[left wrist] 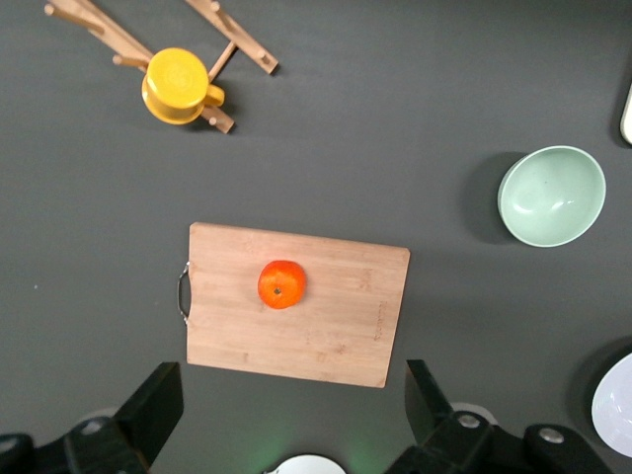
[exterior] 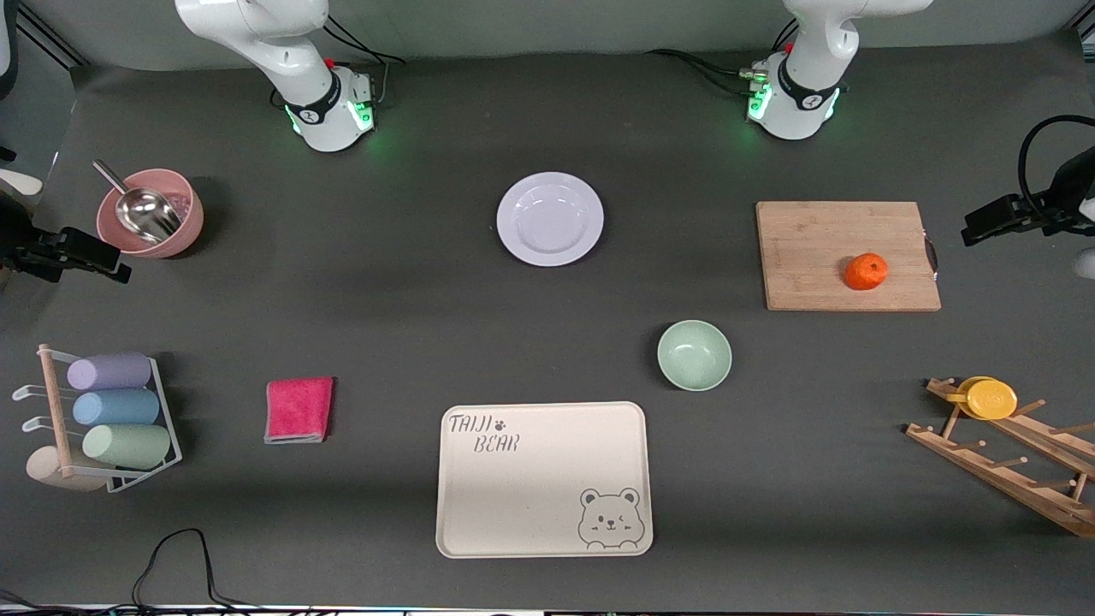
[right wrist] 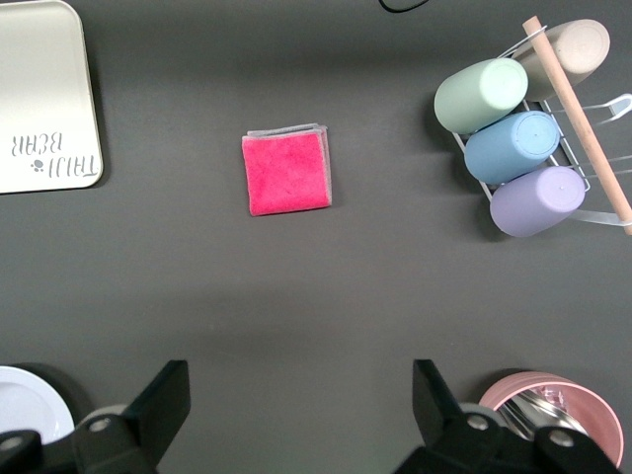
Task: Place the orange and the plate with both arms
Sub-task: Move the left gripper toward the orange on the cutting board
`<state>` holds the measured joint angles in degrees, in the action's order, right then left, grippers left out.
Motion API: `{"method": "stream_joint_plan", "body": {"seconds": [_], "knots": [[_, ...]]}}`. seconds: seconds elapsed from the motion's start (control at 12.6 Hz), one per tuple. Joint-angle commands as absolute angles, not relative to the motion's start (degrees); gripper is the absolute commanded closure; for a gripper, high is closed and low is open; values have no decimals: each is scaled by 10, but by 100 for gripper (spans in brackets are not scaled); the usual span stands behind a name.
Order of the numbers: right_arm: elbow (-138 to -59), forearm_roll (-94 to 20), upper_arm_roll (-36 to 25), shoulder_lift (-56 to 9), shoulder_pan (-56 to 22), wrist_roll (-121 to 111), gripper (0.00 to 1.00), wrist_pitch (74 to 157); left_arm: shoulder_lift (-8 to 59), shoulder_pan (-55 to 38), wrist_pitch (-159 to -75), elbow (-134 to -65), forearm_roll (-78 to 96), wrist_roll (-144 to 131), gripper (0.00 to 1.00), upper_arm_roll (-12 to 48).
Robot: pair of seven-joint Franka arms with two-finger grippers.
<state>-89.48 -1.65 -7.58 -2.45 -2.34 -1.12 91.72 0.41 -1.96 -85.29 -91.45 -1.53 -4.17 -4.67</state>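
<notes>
Nothing of the task looks done yet. The orange (exterior: 866, 271) sits untouched on the wooden cutting board (exterior: 847, 255), toward the left arm's end of the tabletop (exterior: 411, 299), on the part of the board nearer to the front camera. The plate (exterior: 550, 218) lies flat and bare on the tabletop between the 2 arm bases, well apart from the orange, farther from the front camera than the green bowl (exterior: 694, 354) and the cream bear tray (exterior: 542, 479).

The left pincer (left wrist: 294, 420) hangs high over the cutting board with its 2 fingers spread wide and nothing between them; its wrist view looks straight down on the orange (left wrist: 281, 283). The right pincer (right wrist: 301, 415) is likewise spread and empty, raised over bare tabletop between the plate and the pink bowl (right wrist: 553, 415) holding a metal scoop, with the pink cloth (right wrist: 286, 174) and the rack of cups (right wrist: 528, 128) in its view.

Both grasps and both placements appear to remain. Judging by position, the left arm is set to descend on the orange, and the right arm is the one closer to the plate. Where the 2 things are meant to end up cannot be told from the scene, though the empty tray is a plausible spot.
</notes>
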Motion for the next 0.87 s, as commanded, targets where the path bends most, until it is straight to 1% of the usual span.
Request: {"method": "stream_joint_plan", "body": {"seconds": [0.0,0.16,0.32,0.56,0.64,0.79], "knots": [[-918,-4,-72,-2,-25,6,0,918,21,-21,-810,-868,-22,-10,0,-62],[-915,-4,-72,-2,-24,6,0,901,12,-11,-769,-877,-24,2,0,-77],[-914,-4,-71,1,-25,5,0,897,-39,-9,-749,-927,-25,1,0,-81],[-919,-4,-71,4,-29,6,0,898,-148,-8,-776,-1059,-25,-4,0,-81],[-921,-4,-72,4,-29,6,0,897,-173,-8,-784,-1093,-25,-9,0,-81],[-932,-5,-72,12,-29,7,0,897,-193,-9,-815,-1141,-25,-11,0,-79]]}}
